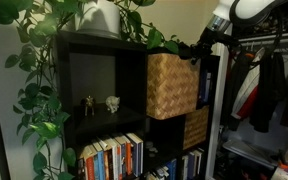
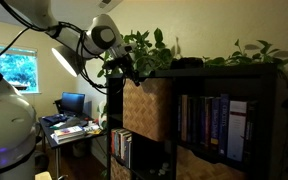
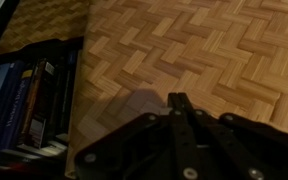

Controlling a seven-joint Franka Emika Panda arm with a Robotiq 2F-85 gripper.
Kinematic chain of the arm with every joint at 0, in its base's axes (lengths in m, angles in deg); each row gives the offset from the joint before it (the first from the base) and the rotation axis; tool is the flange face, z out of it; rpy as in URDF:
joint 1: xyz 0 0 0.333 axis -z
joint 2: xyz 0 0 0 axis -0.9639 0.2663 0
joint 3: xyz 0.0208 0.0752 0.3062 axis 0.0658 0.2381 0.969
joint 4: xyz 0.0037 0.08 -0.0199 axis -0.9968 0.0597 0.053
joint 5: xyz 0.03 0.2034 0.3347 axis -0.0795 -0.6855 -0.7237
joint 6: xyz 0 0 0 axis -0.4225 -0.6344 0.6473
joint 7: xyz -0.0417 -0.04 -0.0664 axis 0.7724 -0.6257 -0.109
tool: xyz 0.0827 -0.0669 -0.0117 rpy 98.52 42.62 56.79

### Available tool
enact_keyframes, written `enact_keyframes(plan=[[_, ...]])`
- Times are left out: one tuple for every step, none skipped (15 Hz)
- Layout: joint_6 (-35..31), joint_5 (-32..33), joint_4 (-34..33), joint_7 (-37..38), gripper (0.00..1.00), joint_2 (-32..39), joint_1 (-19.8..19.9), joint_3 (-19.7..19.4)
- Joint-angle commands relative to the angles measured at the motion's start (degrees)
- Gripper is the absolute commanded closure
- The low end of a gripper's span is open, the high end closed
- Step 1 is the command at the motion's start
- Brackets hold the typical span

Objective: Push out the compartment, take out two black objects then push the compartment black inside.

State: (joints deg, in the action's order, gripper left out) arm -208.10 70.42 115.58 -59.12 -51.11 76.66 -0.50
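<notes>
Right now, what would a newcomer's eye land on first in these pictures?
The tan wicker bin sticking out of the black shelf draws the eye first, with the shut gripper at its top edge. Next comes the leafy plant trailing down from the shelf's top, then the rows of books below.

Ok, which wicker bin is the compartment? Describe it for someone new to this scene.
Find the black cube shelf unit with leafy green plants on top. In its top row, beside the cell holding two small figurines, sits the tan-golden woven wicker cube bin. It is lighter and bigger-looking than the darker woven bin diagonally below it, to the right.
</notes>
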Motion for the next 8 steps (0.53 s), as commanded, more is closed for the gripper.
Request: enact_keyframes(plan=[[-5.8,-0.9,1.4,2.2,0.96,1.2,2.4,1.8],[-6.9,-0.8,1.4,2.5,0.95,1.7,2.7,2.0],[-8.2,-0.9,1.2,2.6,0.96,2.6,3.0,2.1],[-9.3,-0.9,1.0,2.5,0.96,3.4,3.1,2.2],[-9.9,-1.0,0.9,2.5,0.96,4.1,3.2,2.3],[-10.5,-1.0,0.7,2.5,0.96,4.6,3.4,2.3],[-11.2,-1.0,0.4,2.5,0.96,5.3,3.6,2.4],[-11.8,-0.9,0.3,2.5,0.95,5.8,3.8,2.5]])
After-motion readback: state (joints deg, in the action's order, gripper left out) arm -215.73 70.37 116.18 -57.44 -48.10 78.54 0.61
